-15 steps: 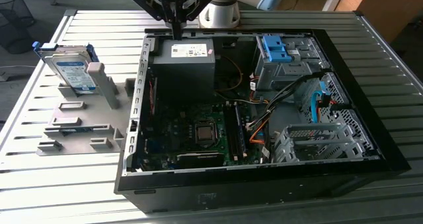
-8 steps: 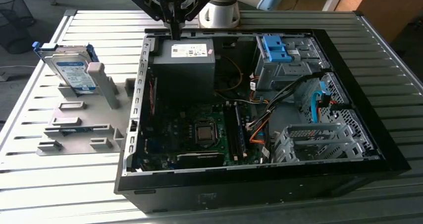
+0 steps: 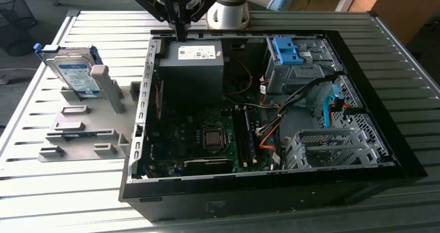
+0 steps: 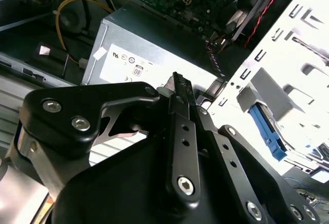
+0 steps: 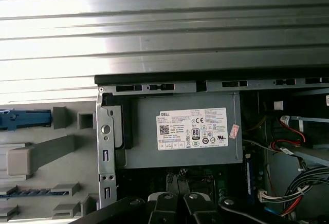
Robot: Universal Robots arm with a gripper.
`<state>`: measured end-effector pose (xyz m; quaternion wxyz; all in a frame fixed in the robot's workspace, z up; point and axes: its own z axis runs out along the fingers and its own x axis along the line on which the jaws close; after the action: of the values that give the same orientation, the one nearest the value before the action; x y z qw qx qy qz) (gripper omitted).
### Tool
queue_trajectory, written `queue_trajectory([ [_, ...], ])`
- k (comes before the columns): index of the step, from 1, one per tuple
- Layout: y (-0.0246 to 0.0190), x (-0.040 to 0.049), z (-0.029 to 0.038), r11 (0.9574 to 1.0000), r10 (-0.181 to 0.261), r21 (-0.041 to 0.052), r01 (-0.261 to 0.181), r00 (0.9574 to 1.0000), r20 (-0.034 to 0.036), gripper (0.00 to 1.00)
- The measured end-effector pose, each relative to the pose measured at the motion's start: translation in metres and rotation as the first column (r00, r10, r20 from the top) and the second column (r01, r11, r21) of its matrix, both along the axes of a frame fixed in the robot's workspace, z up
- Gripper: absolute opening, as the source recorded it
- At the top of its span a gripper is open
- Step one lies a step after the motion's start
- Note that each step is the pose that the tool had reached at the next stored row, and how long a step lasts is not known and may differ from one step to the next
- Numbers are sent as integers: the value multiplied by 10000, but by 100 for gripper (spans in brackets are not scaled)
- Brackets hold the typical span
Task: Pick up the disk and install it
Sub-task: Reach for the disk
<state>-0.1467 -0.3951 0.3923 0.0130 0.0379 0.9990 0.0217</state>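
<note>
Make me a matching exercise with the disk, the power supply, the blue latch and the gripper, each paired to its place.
Things: 1 disk; 2 power supply; 3 blue latch; 4 gripper.
Places: A over the power supply's edge; B upright in the grey stand outside the case; C on the drive bay; D in a corner of the case, white sticker on top.
Pairs: 1-B; 2-D; 3-C; 4-A.

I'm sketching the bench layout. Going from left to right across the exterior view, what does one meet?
disk → grey power supply → blue drive-bay latch → blue cable
</note>
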Motion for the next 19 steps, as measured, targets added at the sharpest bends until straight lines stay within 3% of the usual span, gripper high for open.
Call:
queue_trajectory([
  [19,0,-78,-7,10000,0,0,0,10000,0,11],
])
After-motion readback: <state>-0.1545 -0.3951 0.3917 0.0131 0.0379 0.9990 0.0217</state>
